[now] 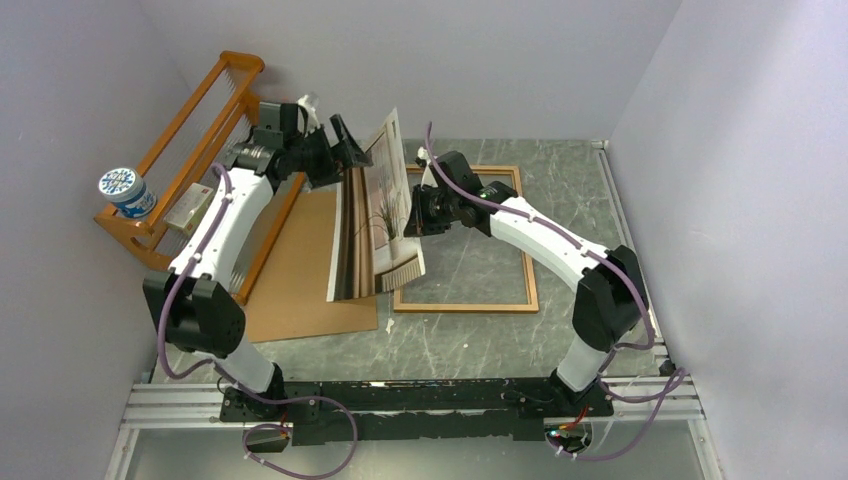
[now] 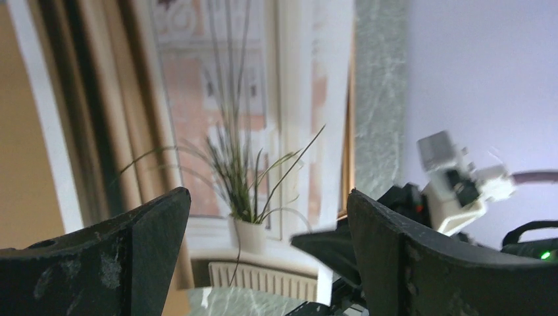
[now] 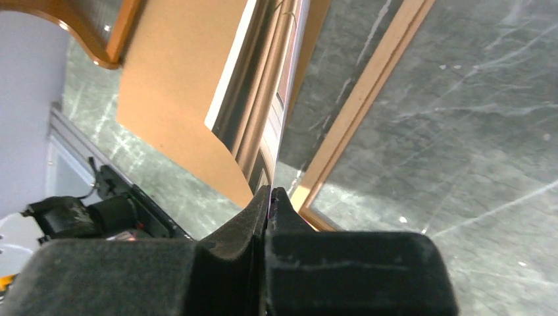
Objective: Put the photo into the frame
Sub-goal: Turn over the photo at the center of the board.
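Here, closest to my bases, the grey marbled worktop (image 1: 450,345) is bare stone. Just beyond, on my right side, the frame (image 1: 465,305) lies flat, a thin orange-brown rectangle with the stone showing through its middle. Left of it a plain brown backing board (image 1: 300,280) also lies flat. Between the two, the photo (image 1: 375,215) stands nearly upright and bowed. Its low edge is down over the board, well left of the frame, though I cannot tell whether it touches the board. My right end effector (image 1: 428,215) is closed on the photo's frame-side edge, and in my right wrist view the sheet runs edge-on out of the pressed-together fingertips (image 3: 253,210). Farther back, my left end effector (image 2: 268,197) is spread wide and grips nothing. It faces the printed side, where the spiky plant in its white pot shows between the fingers. Farthest, along the left wall, an orange wooden shelf rack (image 1: 215,95) carries a blue-and-white tin (image 1: 127,192) on its near end.
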You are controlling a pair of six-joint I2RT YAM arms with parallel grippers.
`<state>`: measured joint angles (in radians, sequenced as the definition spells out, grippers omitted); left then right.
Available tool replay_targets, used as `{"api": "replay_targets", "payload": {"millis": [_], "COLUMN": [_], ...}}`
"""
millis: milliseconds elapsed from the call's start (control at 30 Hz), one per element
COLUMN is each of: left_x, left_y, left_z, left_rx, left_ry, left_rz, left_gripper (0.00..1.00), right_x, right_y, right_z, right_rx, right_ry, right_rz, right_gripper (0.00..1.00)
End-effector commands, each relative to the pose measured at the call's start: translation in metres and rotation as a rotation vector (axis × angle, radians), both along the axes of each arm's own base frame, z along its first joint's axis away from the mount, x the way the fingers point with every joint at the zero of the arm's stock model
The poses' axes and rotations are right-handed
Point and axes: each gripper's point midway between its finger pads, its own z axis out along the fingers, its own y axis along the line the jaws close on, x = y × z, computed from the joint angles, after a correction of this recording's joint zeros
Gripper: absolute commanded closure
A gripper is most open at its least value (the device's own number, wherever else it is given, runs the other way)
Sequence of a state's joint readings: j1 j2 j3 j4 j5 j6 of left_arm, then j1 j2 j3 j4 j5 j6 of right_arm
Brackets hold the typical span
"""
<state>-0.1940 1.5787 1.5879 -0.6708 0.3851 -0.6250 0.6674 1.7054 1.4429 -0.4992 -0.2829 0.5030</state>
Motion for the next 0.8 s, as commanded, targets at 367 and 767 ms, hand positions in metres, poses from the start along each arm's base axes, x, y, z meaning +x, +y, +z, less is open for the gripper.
{"api": "replay_targets", "payload": {"millis": [367, 767], "left_x": [0.027, 0.014], "left_y": [-0.039, -0.026], "left_z": [0.017, -0.019], "left_rx": [0.072, 0.173], "left_ry": [-0.025, 0.175], "left_rz": [-0.023, -0.001], "left_gripper": [0.06, 0.28], "right_x": [-0.003, -0.008], "right_y": [0.001, 0.015], "right_z": [0.027, 0.018], "right_rx": [-0.303, -0.395], "right_ry": [-0.299, -0.336], "right_rz": [0.027, 0.008], "right_gripper": [1.0, 1.0]}}
